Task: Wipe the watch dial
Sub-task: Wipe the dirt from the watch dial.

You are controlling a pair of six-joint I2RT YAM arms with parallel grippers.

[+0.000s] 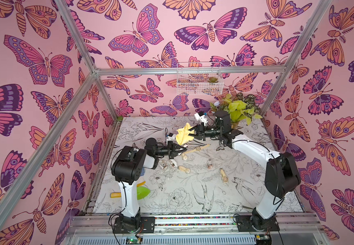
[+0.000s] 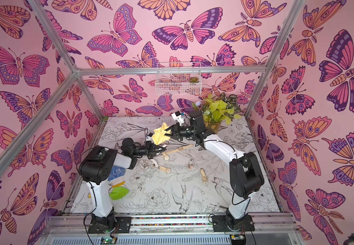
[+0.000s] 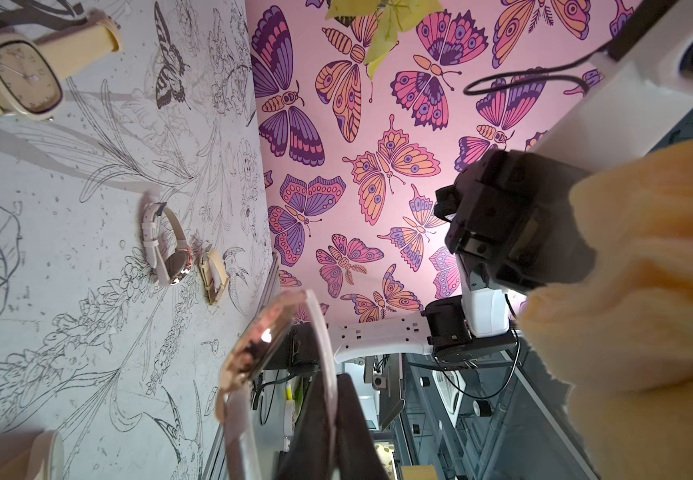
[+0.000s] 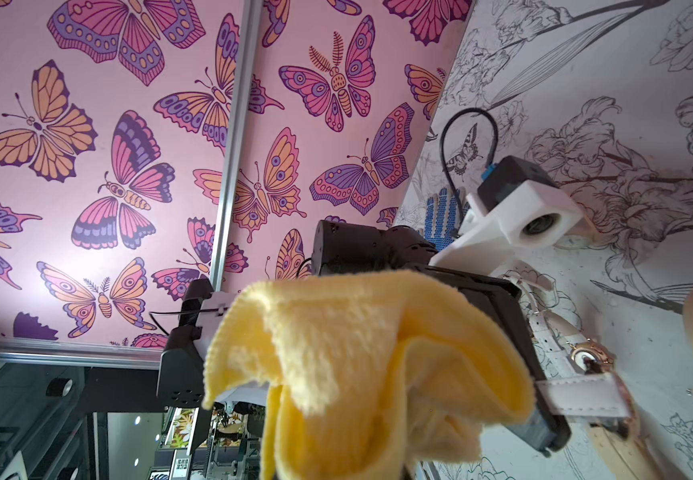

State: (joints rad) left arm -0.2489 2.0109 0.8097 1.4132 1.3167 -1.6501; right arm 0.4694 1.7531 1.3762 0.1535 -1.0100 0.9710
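My left gripper (image 1: 180,149) is shut on the pale strap (image 3: 323,340) of a watch and holds it above the table. The watch's rose-gold dial (image 3: 258,347) is seen edge-on in the left wrist view. My right gripper (image 1: 192,132) is shut on a bunched yellow cloth (image 1: 184,134). In both top views the cloth hangs just above and behind the left gripper's tips. The cloth (image 4: 357,365) covers the right gripper's fingers in the right wrist view, and the held strap (image 4: 581,400) sticks out beside it. I cannot tell whether the cloth touches the dial.
Several other watches lie on the flower-printed table (image 1: 172,191): a long cream one (image 1: 197,149), a square-faced one (image 1: 223,175), a pale-strapped one (image 3: 170,249). A potted plant (image 1: 242,110) stands at the back right, under a wire basket (image 1: 199,78). A green object (image 1: 143,192) lies by the left arm.
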